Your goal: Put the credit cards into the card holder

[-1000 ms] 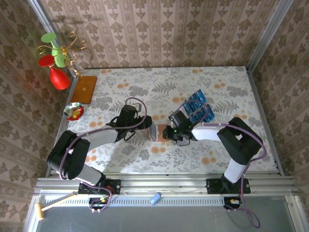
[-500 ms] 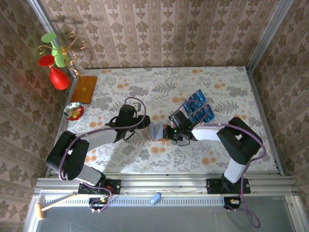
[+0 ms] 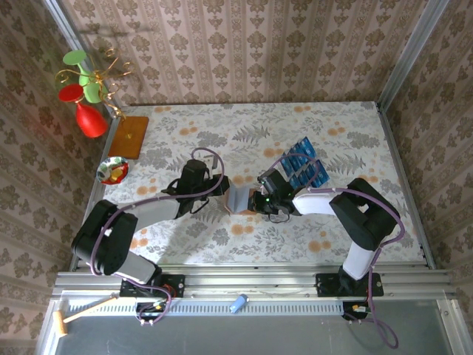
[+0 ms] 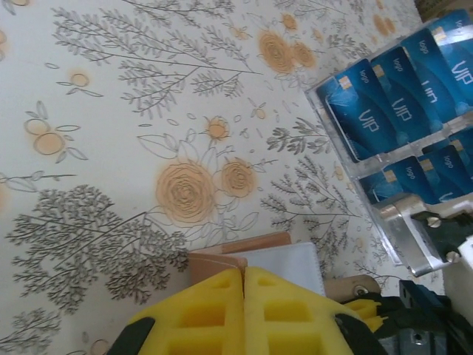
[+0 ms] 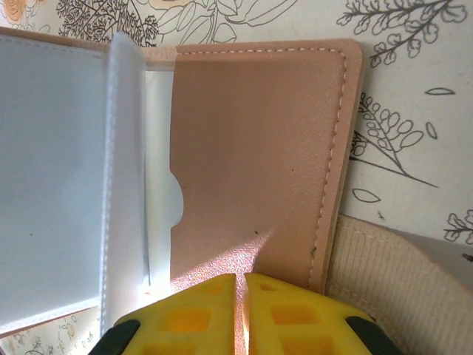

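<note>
The card holder (image 3: 238,200) lies open at the table's middle, between my two grippers, its greyish inside facing up. My left gripper (image 3: 224,194) is shut on its left brown cover; in the left wrist view the yellow fingertips (image 4: 222,296) meet over the cover's edge, beside the pale sleeve of the card holder (image 4: 284,255). My right gripper (image 5: 240,279) is shut on the right brown flap of the card holder (image 5: 251,163). Several blue credit cards (image 3: 303,166) lie in a clear tray behind the right gripper; the credit cards (image 4: 399,103) overlap in rows.
An orange-brown wooden board (image 3: 131,136), a small bowl (image 3: 113,170) and red and green goblets (image 3: 87,96) stand at the far left edge. A tan strap (image 5: 384,259) lies next to the holder's right flap. Patterned walls enclose the table.
My left gripper's jaws have closed onto the card holder's left cover, and more of its grey inside shows. The right gripper has held its grip and both arms have barely moved.
</note>
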Available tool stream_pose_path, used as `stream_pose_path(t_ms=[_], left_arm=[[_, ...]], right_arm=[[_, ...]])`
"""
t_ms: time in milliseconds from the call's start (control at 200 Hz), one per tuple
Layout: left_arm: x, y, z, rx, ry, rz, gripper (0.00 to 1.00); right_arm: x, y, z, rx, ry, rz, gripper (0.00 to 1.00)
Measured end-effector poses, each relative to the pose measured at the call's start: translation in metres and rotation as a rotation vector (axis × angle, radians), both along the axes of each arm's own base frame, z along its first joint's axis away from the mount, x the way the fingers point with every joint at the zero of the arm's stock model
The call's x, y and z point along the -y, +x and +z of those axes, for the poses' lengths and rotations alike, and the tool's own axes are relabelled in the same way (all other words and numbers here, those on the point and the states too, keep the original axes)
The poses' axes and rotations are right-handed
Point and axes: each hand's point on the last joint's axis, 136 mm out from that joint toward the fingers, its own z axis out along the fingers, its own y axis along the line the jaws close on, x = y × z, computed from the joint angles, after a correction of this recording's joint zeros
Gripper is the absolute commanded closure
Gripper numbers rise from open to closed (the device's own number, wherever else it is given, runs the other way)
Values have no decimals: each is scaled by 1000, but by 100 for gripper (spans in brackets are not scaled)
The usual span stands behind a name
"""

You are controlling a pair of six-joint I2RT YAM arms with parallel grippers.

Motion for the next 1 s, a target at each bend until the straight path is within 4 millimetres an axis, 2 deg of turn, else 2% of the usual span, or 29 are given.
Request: stream_pose_path(t_ms=[175, 370, 495, 565, 705, 880, 1000], left_arm=[[18, -1, -3, -3, -22, -30, 100], [21, 0, -6, -8, -34, -23, 100], [19, 2, -6, -5, -27, -11, 100], [16, 3, -6, -5, -22, 1, 100], [7, 7, -9, -16, -8, 24, 100], [3, 10, -9, -17, -7, 37, 100], [3, 10, -9, -17, -8, 34, 100]], right_arm=[[0, 0, -1, -7, 4, 0, 86], [0, 0, 0, -8, 6, -1, 84], [2, 0, 3, -5, 9, 5, 74], [10, 0, 8, -5, -7, -4, 68], [30, 5, 31, 23, -27, -42, 61], [49, 9, 66, 90, -15, -87, 61], [53, 7, 79, 117, -11, -87, 61]])
